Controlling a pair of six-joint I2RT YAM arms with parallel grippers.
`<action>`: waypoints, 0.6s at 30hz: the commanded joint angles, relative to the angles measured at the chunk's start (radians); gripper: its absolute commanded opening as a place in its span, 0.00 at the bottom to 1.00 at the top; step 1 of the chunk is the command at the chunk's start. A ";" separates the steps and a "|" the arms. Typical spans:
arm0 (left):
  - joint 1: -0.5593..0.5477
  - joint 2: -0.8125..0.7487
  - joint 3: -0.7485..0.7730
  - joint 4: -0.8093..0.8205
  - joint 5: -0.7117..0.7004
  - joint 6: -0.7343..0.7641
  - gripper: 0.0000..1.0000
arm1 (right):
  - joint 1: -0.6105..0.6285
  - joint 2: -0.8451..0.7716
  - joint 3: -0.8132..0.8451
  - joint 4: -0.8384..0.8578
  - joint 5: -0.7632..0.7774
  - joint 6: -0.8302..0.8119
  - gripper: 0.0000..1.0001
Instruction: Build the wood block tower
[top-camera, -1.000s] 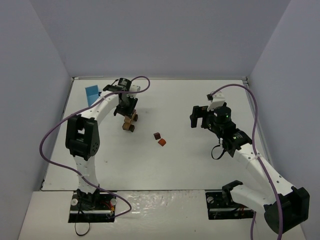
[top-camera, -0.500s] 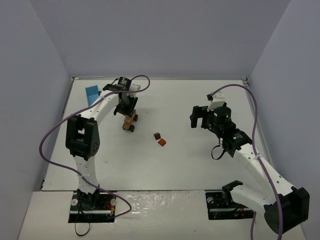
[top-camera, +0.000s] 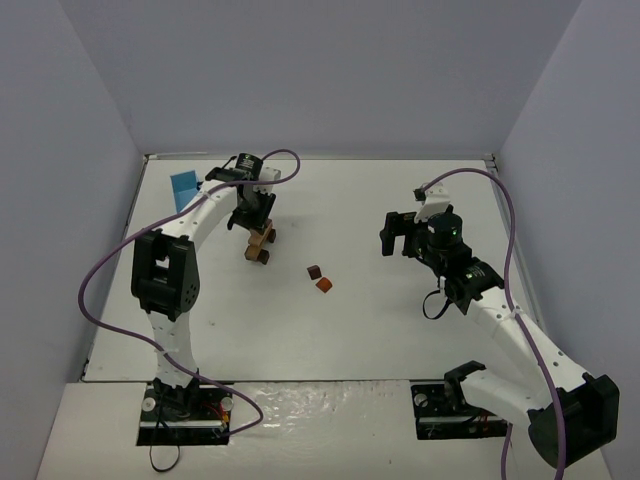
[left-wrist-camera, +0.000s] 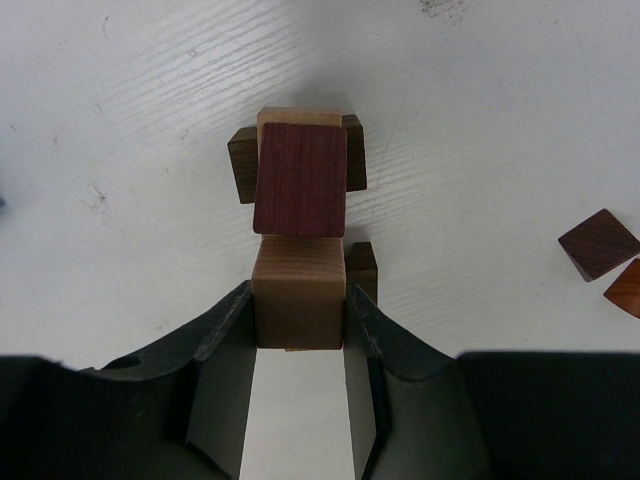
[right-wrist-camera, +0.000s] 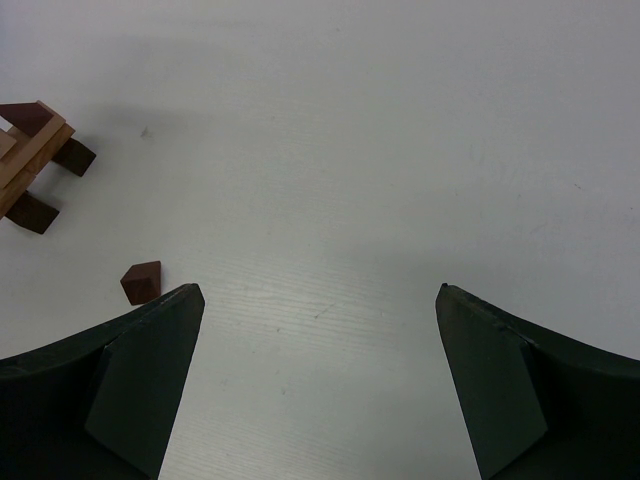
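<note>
White table (top-camera: 400, 330), left gripper (left-wrist-camera: 298, 306) clamping brown block (left-wrist-camera: 298, 285) at the tower (left-wrist-camera: 300, 180), right gripper (right-wrist-camera: 320, 300) wide, empty.

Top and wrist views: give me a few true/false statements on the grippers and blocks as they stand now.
1. The left gripper is shut on a brown block. True.
2. The right gripper holds a block. False: it is open and empty.
3. A dark brown block and a reddish-orange block lie loose on the table, apart from the tower. True.
4. The light blue box sits beside the right gripper. False: it is at the table's far left corner.
</note>
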 joint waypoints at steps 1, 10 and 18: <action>0.007 -0.022 0.053 -0.005 -0.005 0.004 0.23 | -0.007 -0.009 0.027 0.072 0.024 -0.008 1.00; 0.007 -0.015 0.060 -0.003 -0.005 0.004 0.24 | -0.007 -0.014 0.022 0.072 0.024 -0.007 1.00; 0.007 -0.009 0.064 -0.004 -0.002 0.001 0.24 | -0.007 -0.014 0.022 0.071 0.024 -0.008 1.00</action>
